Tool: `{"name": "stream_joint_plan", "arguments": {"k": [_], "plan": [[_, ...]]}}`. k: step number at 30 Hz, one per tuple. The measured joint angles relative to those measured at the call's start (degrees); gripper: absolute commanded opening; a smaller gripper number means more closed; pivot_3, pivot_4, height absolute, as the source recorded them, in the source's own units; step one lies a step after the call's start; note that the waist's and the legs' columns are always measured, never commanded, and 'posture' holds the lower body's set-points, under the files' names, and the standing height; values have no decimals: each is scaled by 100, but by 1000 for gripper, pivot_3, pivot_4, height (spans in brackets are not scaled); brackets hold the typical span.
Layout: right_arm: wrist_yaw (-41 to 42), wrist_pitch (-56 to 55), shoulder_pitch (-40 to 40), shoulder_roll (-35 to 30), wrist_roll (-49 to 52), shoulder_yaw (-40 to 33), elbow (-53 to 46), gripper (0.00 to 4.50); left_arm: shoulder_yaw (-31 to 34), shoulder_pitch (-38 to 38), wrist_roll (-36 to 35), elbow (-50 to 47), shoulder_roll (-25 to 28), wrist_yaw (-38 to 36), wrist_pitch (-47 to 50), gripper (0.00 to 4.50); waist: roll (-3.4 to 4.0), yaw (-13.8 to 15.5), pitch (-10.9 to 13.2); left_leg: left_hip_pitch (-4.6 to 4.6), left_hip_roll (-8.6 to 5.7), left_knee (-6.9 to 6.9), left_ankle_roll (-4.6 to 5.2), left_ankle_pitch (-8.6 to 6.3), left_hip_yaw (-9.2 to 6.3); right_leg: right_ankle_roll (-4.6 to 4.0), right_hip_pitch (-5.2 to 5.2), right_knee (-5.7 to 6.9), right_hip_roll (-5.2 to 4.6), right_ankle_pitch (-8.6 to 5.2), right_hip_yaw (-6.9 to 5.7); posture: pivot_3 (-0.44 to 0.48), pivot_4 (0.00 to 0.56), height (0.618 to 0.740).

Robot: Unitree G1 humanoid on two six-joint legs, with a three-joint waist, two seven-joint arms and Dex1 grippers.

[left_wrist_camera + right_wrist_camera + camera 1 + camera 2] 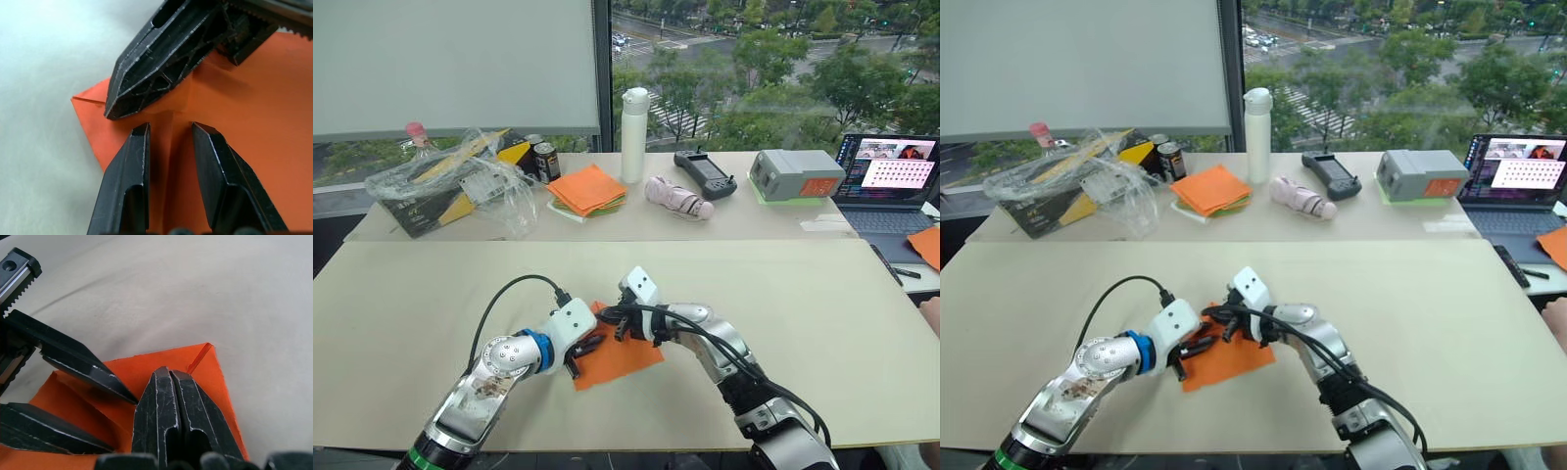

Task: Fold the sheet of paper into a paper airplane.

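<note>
The sheet of paper [628, 364] lies flat on the near cream table [822, 323], bright orange and partly folded, with a creased corner [200, 356]. My left gripper [590, 345] rests over the sheet's left part. Its fingers [139, 147] are open and straddle a crease running between them. My right gripper [168, 373] comes in from the right with its fingers shut together. Their tips press down on the sheet just beyond the left gripper's tips. The two grippers almost touch.
The far table holds a pile of orange and green sheets [587, 189], a white bottle [634, 121], a plastic bag over a box [460, 181], a controller [705, 174], a grey box [796, 173] and a laptop [886, 176]. A person's hand [931, 315] shows at the right edge.
</note>
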Motion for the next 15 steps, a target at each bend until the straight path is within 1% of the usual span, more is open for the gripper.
{"name": "stream_joint_plan", "arguments": {"k": [3,9,15], "plan": [[0,0,0,0,0,5,-2,1,109,24,-167,-41,47,-75,158,1422,0,0,0,0,0,0,0,0,0,0,-1,0,0,0,0,0,150,740],[1,-2,3,0,0,12,-9,1,565,122,-635,-115,84,-195,530,1422,1,-1,1,-1,1,0,0,0,-1,0,-2,0,0,0,0,0,150,740],[4,-20,3,5,-5,17,-1,1,1073,183,-1289,-173,172,-411,831,1422,1,-10,1,-1,1,0,0,0,-1,0,-3,1,0,0,0,0,150,740]]}}
